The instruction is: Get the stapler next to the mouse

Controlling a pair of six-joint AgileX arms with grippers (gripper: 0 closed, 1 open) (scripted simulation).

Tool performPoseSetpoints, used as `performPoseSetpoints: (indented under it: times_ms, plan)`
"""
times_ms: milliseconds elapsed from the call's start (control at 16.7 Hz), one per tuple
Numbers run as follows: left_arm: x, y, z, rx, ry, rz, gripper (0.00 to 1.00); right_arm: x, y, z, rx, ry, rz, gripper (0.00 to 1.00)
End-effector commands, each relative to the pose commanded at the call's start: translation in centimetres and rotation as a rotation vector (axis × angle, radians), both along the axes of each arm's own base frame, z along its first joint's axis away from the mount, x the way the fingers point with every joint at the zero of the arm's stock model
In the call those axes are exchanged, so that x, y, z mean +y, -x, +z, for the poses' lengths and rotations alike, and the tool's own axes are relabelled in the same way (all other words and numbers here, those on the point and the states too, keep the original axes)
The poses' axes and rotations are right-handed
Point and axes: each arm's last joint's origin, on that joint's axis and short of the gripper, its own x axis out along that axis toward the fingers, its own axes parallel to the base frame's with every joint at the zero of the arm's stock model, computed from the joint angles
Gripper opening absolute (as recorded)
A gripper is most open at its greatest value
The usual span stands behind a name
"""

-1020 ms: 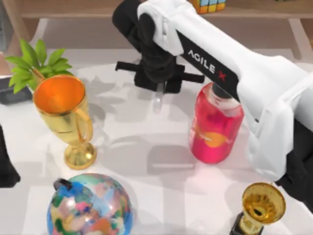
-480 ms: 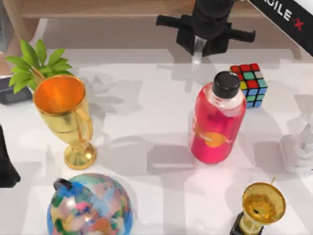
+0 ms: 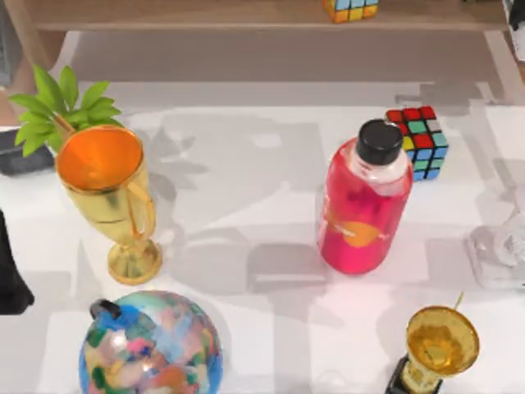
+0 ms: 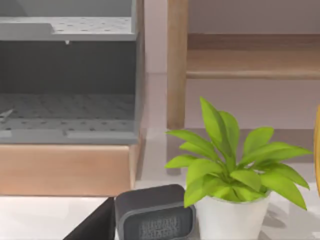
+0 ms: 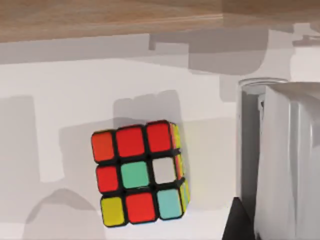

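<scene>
White table (image 3: 246, 156), contents placed from the right claw (image 3: 518, 29):
- Colour cube (image 3: 420, 141): nearest, just below the claw.
- Pink bottle (image 3: 361, 205), black cap: beyond the cube, upright.
- Clear glassy block (image 3: 500, 250): on the claw's side, nearer edge.
- Small gold trophy (image 3: 439, 349): further that way.
- Gold cup (image 3: 107, 193), potted plant (image 3: 61, 111), dark grey box (image 3: 20, 156): far side, well apart.
- Globe (image 3: 150, 345): farthest corner.

Count on the tabletop (image 3: 246, 164):
- Rubik's cubes: two, one (image 3: 419, 141) beside the bottle, one (image 3: 350, 9) on the shelf
- gold cups: two (image 3: 111, 197) (image 3: 439, 345)
- red bottle: one (image 3: 362, 201)
- globe: one (image 3: 150, 345)
- potted plant: one (image 3: 61, 107)
- clear glassy block: one (image 3: 502, 250)
</scene>
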Motion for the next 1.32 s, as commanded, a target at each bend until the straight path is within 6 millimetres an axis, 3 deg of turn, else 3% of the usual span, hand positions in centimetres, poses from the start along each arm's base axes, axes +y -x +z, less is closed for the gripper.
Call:
performPoseSetpoints:
  times_ms: [120,300,480,600,780,900,1320]
  plan:
    - [0.0,0.0,0.0,0.000,0.000,0.000,1.00,-5.5,1.2,-0.1,-0.045,0.045,0.013,0.00]
    - [0.0,0.0,0.0,0.000,0.000,0.000,1.00,-13.8,3.7,-2.0,-0.072,0.135,0.003,0.00]
    - [0.0,0.0,0.0,0.000,0.000,0.000,1.00,-20.7,6.8,-6.0,-0.024,0.203,-0.008,0.00]
    - [0.0,0.0,0.0,0.000,0.000,0.000,1.00,-23.8,8.8,-9.5,0.040,0.212,0.000,0.00]
    - [0.0,0.0,0.0,0.000,0.000,0.000,1.00,-26.2,11.3,-14.2,0.134,0.182,0.018,0.00]
    - [0.0,0.0,0.0,0.000,0.000,0.000,1.00,-26.6,12.1,-15.7,0.165,0.164,0.026,0.00]
    - [0.0,0.0,0.0,0.000,0.000,0.000,1.00,-26.5,12.0,-15.7,0.167,0.164,0.027,0.00]
